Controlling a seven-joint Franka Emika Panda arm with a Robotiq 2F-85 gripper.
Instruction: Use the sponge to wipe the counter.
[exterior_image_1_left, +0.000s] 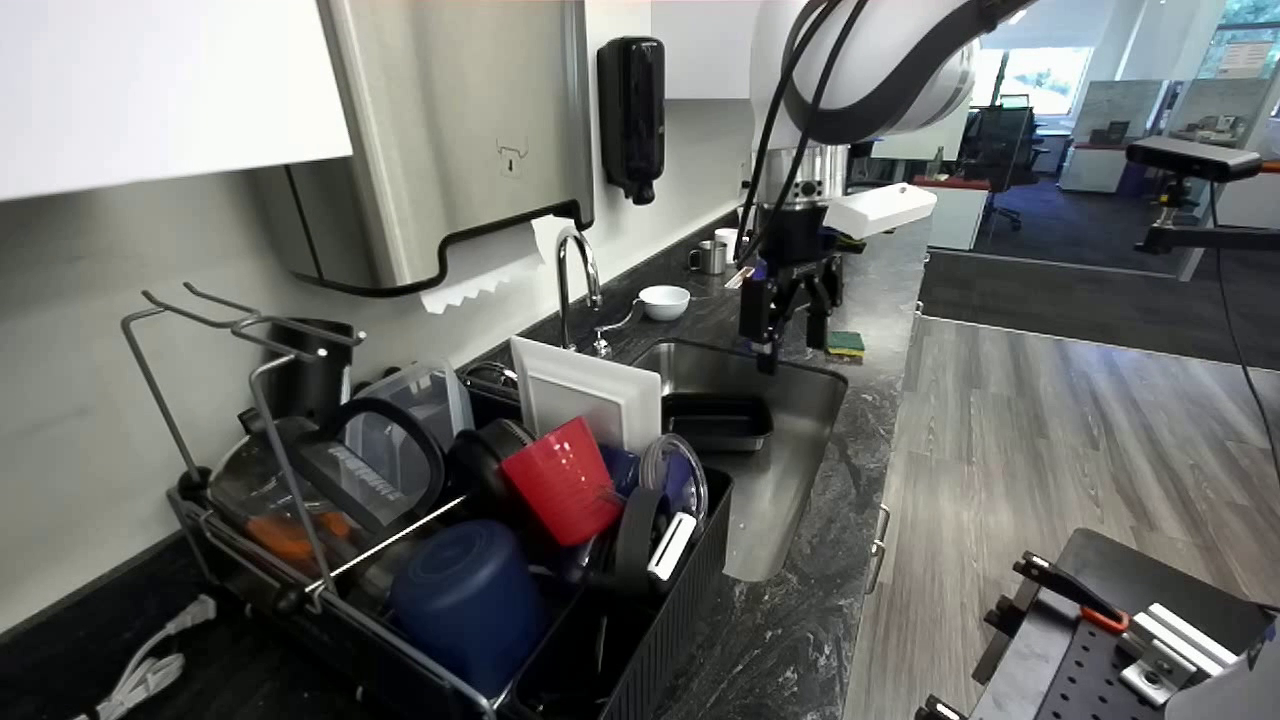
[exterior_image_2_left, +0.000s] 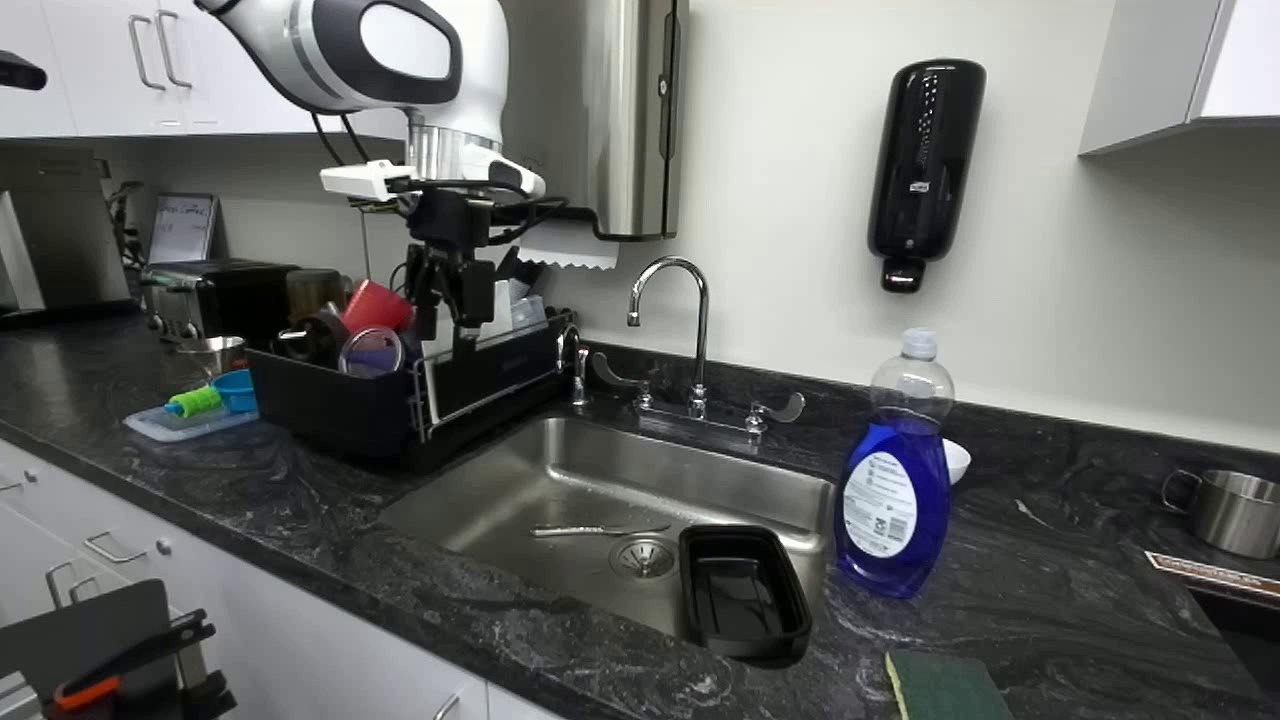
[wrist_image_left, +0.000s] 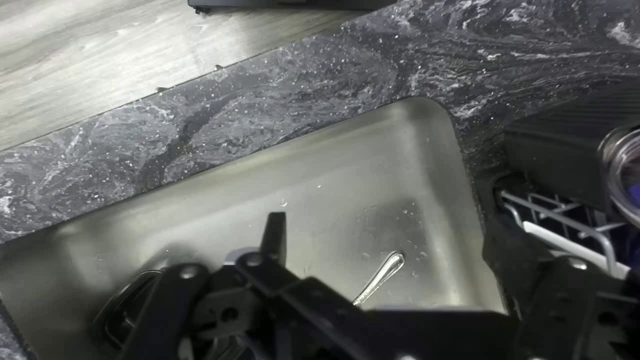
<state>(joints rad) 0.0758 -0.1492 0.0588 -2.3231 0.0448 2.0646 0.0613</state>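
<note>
Nearest the camera in an exterior view, the sponge (exterior_image_2_left: 948, 688) lies flat on the black veined counter (exterior_image_2_left: 1080, 620), dark green face up with a yellowish edge showing, its near end out of view. Behind it a bottle of blue dish soap (exterior_image_2_left: 893, 510) stands upright just beside the sink (exterior_image_2_left: 500, 520), which holds a black tray (exterior_image_2_left: 745, 590) and a metal utensil (exterior_image_2_left: 575, 530). The gripper (exterior_image_2_left: 448, 328) hangs well apart from the sponge, its jaws parted and released. In an exterior view, a crowded dish rack (exterior_image_1_left: 670, 600) fills the foreground, a red cup (exterior_image_1_left: 563, 480) tilted among its dishes; past the far end of the sink, the sponge rests on the dark stone. In the wrist view, the gripper's black fingers (wrist_image_left: 276, 237) stand at the bottom, spread wide above the sink, and the utensil's handle, lying on the sink floor, shows between them.
</note>
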